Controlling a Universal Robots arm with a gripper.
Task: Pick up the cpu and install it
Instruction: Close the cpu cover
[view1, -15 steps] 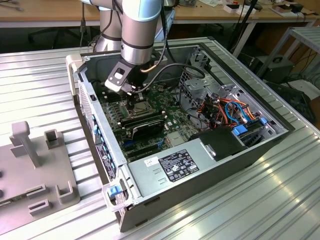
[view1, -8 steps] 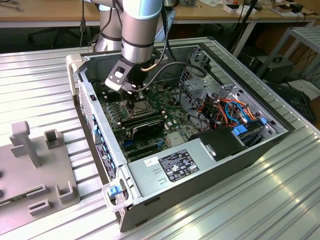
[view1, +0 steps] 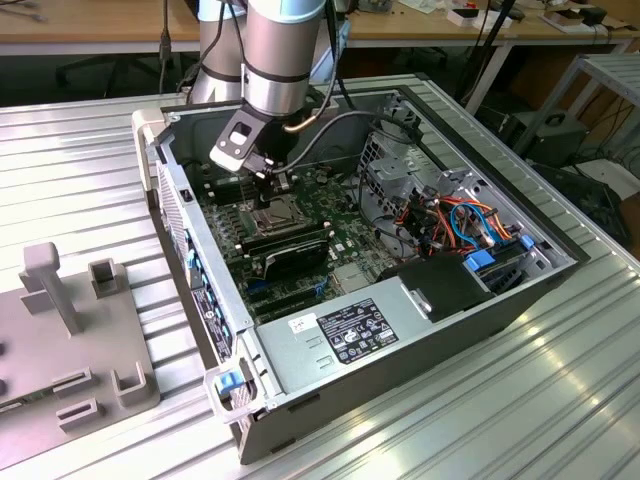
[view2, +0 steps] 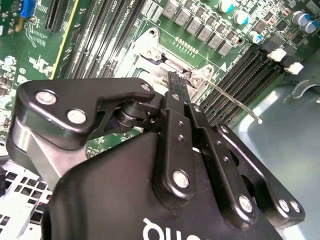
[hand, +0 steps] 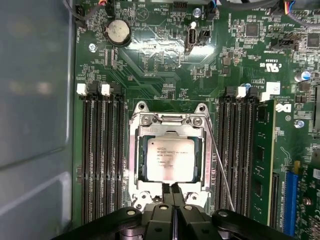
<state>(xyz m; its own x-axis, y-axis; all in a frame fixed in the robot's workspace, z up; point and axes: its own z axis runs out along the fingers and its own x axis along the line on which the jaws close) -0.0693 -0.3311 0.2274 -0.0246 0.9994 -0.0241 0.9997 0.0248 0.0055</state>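
Note:
The cpu (hand: 171, 159), a flat grey square chip, lies in the motherboard's socket under the hinged metal frame (hand: 135, 165). In the exterior view the cpu (view1: 278, 213) sits just below my gripper (view1: 268, 182), which hangs inside the open computer case. The black fingers are shut together with nothing between them. In the first wrist view my gripper (hand: 172, 189) has its tips at the socket frame's edge. The second wrist view puts the gripper (view2: 176, 79) against the frame's rim (view2: 150, 52). A thin wire lever (hand: 220, 170) stands out beside the socket.
Black memory slots (hand: 100, 155) flank the socket, with one memory stick (hand: 262, 160) seated. A coin battery (hand: 117, 31) lies beyond. The power supply (view1: 350, 330), coloured cables (view1: 450, 220) and case walls (view1: 190, 250) crowd the space. A grey fixture (view1: 70, 330) stands on the exterior view's left.

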